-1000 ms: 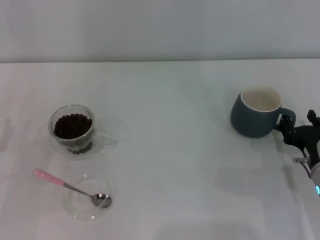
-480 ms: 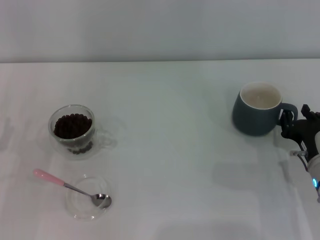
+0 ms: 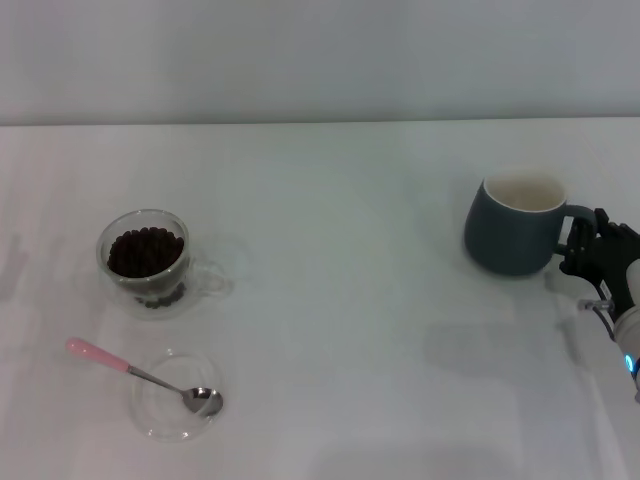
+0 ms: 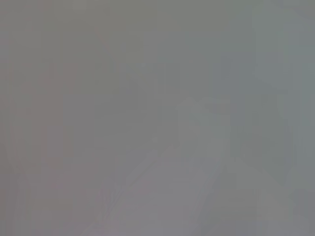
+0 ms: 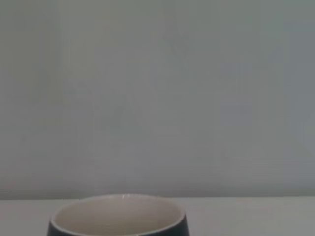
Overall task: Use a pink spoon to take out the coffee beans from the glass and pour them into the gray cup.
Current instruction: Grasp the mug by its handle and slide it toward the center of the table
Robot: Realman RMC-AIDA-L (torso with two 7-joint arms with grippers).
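Coffee beans (image 3: pixel 146 252) heap dark and nearly to the brim in the glass (image 3: pixel 143 263), far across the white surface (image 3: pixel 340 300) from the right gripper (image 3: pixel 592 250), whose fingers sit at the gray cup (image 3: pixel 515 224)'s loop handle; whether they grip it I cannot tell. That cup shows a bare cream inside. Nearer the glass, the pink spoon (image 3: pixel 140 375) rests its metal bowl in a shallow clear dish (image 3: pixel 172 395), handle jutting over the rim.

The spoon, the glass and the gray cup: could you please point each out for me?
spoon (image 3: pixel 98 353), head view, on its pink handle.
glass (image 3: pixel 143 294), head view, on its front wall.
gray cup (image 3: pixel 505 240), head view, on its outer wall.
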